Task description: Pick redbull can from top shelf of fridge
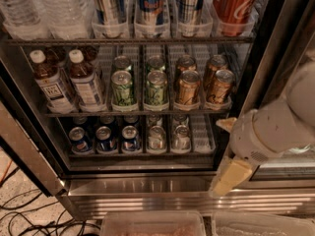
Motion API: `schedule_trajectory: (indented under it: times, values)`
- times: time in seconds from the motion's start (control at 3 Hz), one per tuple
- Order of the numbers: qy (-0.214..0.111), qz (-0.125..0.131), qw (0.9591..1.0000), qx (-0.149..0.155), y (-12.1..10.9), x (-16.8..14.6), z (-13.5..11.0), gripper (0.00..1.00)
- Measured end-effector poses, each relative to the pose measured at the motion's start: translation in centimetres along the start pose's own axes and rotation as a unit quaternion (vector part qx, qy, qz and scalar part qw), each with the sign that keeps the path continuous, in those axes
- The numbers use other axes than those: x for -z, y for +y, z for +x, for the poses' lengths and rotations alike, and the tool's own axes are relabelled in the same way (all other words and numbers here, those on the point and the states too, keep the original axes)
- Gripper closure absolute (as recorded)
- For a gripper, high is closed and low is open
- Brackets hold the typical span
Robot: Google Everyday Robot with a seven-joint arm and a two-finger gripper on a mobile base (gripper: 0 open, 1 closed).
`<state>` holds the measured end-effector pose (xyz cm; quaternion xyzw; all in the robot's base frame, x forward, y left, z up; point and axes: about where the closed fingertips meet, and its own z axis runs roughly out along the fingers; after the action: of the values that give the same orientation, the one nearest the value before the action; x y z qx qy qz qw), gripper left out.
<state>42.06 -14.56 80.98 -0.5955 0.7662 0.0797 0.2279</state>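
The fridge (147, 193) stands open before me, with a stainless-steel frame. Its top shelf (128, 41) is a wire rack with clear lane trays. Two silver and blue-grey checked redbull cans stand there, one on the left (109, 4) and one on the right (191, 3). A solid-blue slim can (150, 4) stands between them. Their tops are cut off by the frame's upper edge. My gripper (229, 177) hangs on the white arm (268, 132) at the lower right. It is low in front of the fridge's right post, far below the top shelf and holding nothing.
Water bottles (42, 9) stand left of the slim cans and a red Coca-Cola can (235, 6) to the right. Tea bottles (69, 80) and green and gold cans fill the middle rack, with short cans below. Clear bins (152, 222) sit at the bottom and cables (24, 215) lie on the floor.
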Motion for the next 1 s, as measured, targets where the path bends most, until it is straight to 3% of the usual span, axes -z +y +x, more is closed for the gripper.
schedule_trajectory:
  times: [0.33, 0.67, 1.0]
  values:
    - [-0.13, 0.024, 0.9912, -0.006, -1.3, -2.6, -2.1, 0.0]
    - [-0.284, 0.037, 0.9579, -0.013, -3.0, -1.5, -4.7, 0.0]
    - [-0.414, 0.04, 0.9094, 0.018, -2.4, 1.0, -8.4, 0.0]
